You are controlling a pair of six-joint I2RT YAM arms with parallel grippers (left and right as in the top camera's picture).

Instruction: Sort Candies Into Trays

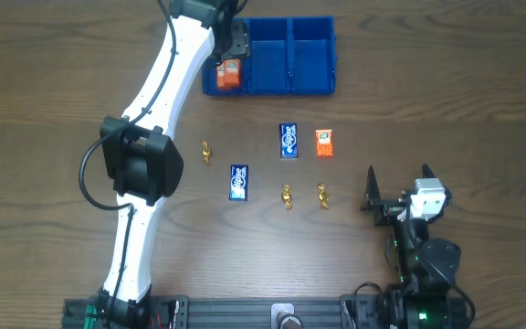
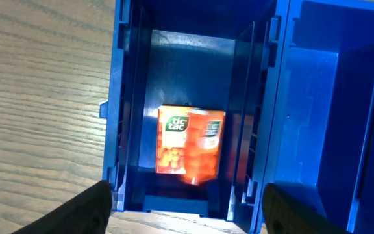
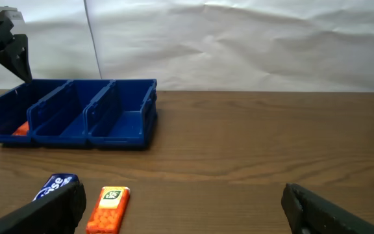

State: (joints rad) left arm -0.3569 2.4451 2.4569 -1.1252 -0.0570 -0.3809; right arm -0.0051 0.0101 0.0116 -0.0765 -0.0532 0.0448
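Six candies loose on wooden tabletop [image 1: 446, 110]: two blue packs [image 1: 288, 141] [image 1: 238, 183], orange mint box [image 1: 324, 143], three gold-wrapped sweets [image 1: 206, 152] [image 1: 287, 197] [image 1: 321, 196] | two more orange mint boxes lie in blue tray [image 1: 310, 87], leftmost compartment in top view | left end effector [image 2: 190, 214] released above them; right end effector [image 3: 180, 208] spread wide, near its base | boxes likely light, rigid, slick: pinch across narrow sides | white sheet [image 3: 239, 45] behind

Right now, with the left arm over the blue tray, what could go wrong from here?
The left gripper hangs open over the blue tray's end compartment, its fingers roughly above the walls and the orange boxes below. Moving off sideways or dipping could snag a wall and drag the tray. The two gold candies nearest the right gripper lie close together, so picking one may nudge the other.
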